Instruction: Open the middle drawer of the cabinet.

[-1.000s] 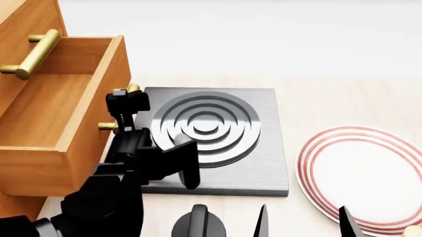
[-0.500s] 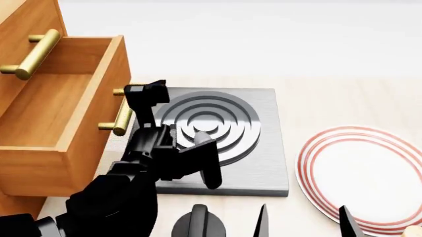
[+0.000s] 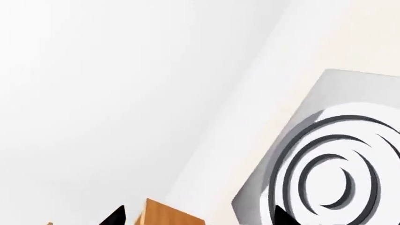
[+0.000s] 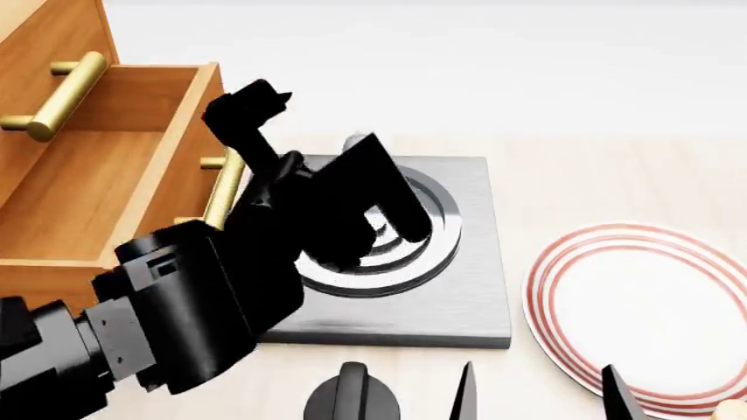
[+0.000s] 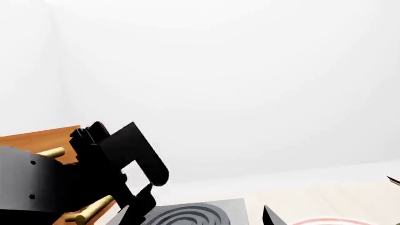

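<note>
The cabinet (image 4: 47,35) stands at the far left of the head view. Its middle drawer (image 4: 82,184) is pulled far out, and I see into its bare inside. Its brass bar handle (image 4: 219,197) is free, partly hidden behind my left arm. My left gripper (image 4: 315,149) is open and empty, raised above and to the right of the handle, not touching it. In the left wrist view (image 3: 198,220) the two fingertips, a wooden corner (image 3: 166,216) and the grey hob show. My right gripper (image 4: 537,398) is open and empty at the bottom edge; it also shows in the right wrist view (image 5: 200,218).
The drawer above has a like brass handle (image 4: 59,96). A grey square hob (image 4: 467,262) with raised rings lies right of the cabinet, and shows in the left wrist view (image 3: 337,164). A white plate (image 4: 653,306) with red rings lies at the right.
My left gripper has come off the middle drawer's handle and risen up and to the right, over the hob. The drawer and the right gripper have not moved.
</note>
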You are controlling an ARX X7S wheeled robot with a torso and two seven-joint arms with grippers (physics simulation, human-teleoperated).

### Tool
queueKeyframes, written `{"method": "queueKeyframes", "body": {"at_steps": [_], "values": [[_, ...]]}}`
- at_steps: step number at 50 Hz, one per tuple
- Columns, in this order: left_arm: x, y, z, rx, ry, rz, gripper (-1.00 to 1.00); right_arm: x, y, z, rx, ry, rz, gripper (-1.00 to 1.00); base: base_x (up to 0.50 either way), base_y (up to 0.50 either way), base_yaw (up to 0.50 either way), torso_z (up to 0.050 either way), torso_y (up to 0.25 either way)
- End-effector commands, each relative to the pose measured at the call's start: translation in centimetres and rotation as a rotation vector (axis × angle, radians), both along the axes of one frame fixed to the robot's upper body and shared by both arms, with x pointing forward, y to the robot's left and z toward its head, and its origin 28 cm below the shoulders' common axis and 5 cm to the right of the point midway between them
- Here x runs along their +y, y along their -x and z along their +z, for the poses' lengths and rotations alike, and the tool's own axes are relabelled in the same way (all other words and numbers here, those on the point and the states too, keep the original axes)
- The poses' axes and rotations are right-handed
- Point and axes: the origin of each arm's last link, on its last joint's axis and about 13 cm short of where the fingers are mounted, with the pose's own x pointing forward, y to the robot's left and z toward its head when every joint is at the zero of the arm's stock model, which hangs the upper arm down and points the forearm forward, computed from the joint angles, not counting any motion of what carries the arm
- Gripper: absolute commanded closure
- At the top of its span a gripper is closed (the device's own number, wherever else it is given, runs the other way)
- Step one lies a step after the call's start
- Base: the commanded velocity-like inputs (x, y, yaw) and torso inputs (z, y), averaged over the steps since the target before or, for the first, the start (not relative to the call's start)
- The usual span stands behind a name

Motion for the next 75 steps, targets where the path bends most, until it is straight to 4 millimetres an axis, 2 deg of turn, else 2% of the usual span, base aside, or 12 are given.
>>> {"method": "queueKeyframes", "body": {"at_steps": [1, 5, 11, 16, 23, 27, 29, 32, 35, 42, 59, 75], "values": [[-0.9, -0.2, 5.9, 0.100, 0.300, 0.001, -1.00, 0.0, 0.1, 0.1, -0.001, -0.002, -0.001, -1.00, 0.00, 0.00, 0.00, 0.000, 0.000], [-0.9, -0.1, 9.6, 0.153, 0.414, -0.023, -1.00, 0.2, 0.1, 0.1, 0.005, 0.002, 0.007, -1.00, 0.00, 0.00, 0.00, 0.000, 0.000], [0.6, -0.2, 13.5, 0.227, 0.440, 0.016, -1.00, 0.0, 0.1, 0.1, 0.005, -0.003, -0.002, -1.00, 0.00, 0.00, 0.00, 0.000, 0.000], [2.0, -0.4, 14.7, 0.304, 0.475, 0.044, -1.00, 0.0, 0.1, 0.1, 0.006, -0.003, 0.002, -1.00, 0.00, 0.00, 0.00, 0.000, 0.000], [3.8, -0.2, 16.3, 0.454, 0.693, 0.155, -1.00, -0.1, 0.2, 0.1, 0.006, -0.005, -0.002, -1.00, 0.00, 0.00, 0.00, 0.000, 0.000], [4.6, 0.0, 16.4, 0.501, 0.676, 0.205, -1.00, -0.2, 0.1, 0.0, 0.006, -0.007, -0.004, -1.00, 0.00, 0.00, 0.00, 0.000, 0.000], [4.5, 0.0, 16.5, 0.515, 0.792, 0.238, -1.00, -0.2, 0.1, 0.0, 0.007, -0.007, -0.003, -1.00, 0.00, 0.00, 0.00, 0.000, 0.000], [4.9, 0.3, 16.6, 0.558, 0.754, 0.252, -1.00, -0.2, 0.0, -0.1, 0.008, -0.006, 0.000, -1.00, 0.00, 0.00, 0.00, 0.000, 0.000], [5.0, 0.5, 16.9, 0.616, 0.883, 0.275, -1.00, -0.2, 0.0, -0.1, 0.008, -0.008, -0.003, -1.00, 0.00, 0.00, 0.00, 0.000, 0.000], [5.4, 0.6, 16.4, 0.660, 0.895, 0.334, -1.00, -0.3, -0.1, -0.2, 0.010, -0.010, -0.002, -1.00, 0.00, 0.00, 0.00, 0.000, 0.000], [6.2, 0.0, 17.1, 0.532, 0.961, 0.422, -1.00, -0.3, -0.1, -0.2, 0.011, -0.011, 0.000, -1.00, 0.00, 0.00, 0.00, 0.000, 0.000], [6.8, -0.1, 14.1, 0.666, 0.891, 0.488, -1.00, -0.3, -0.1, -0.2, 0.014, -0.010, -0.001, -1.00, 0.00, 0.00, 0.00, 0.000, 0.000]]}}
